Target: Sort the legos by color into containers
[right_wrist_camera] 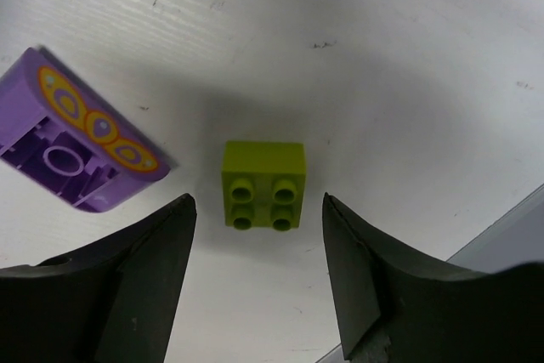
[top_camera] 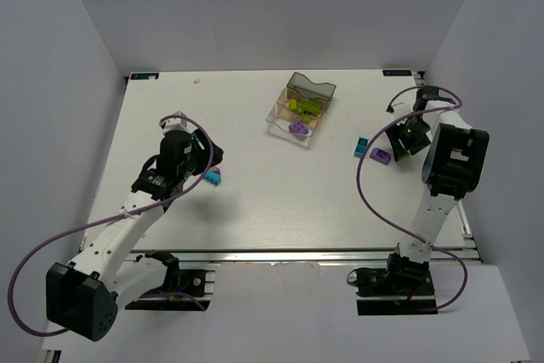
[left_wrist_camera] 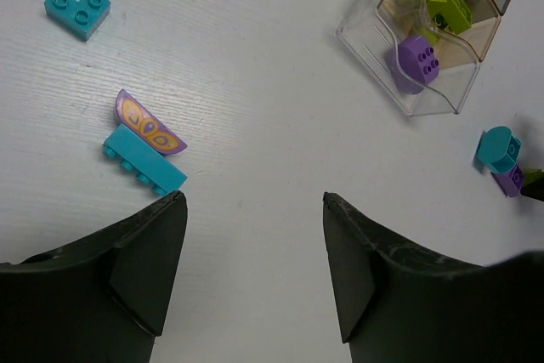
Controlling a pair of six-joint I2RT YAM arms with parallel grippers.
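My left gripper [left_wrist_camera: 255, 201] is open and empty above bare table; in the top view it [top_camera: 214, 161] sits left of centre. A long teal brick [left_wrist_camera: 144, 159] and a purple curved piece with orange ovals [left_wrist_camera: 150, 123] lie just ahead-left of it. My right gripper [right_wrist_camera: 255, 206] is open, and a lime green brick [right_wrist_camera: 263, 184] lies on the table between and just ahead of its fingertips, untouched. A purple curved brick [right_wrist_camera: 76, 133] lies to its left. The clear three-part tray [top_camera: 278, 116] holds lime bricks [top_camera: 304, 106] in the middle compartment and a purple brick [top_camera: 298, 127] in the near one.
Two teal bricks [left_wrist_camera: 78, 6] lie at the far left of the left wrist view. A teal brick [top_camera: 360, 147] and a purple brick [top_camera: 381, 155] lie left of my right gripper [top_camera: 399, 144]. The right wall [right_wrist_camera: 510, 235] is close beside the right gripper.
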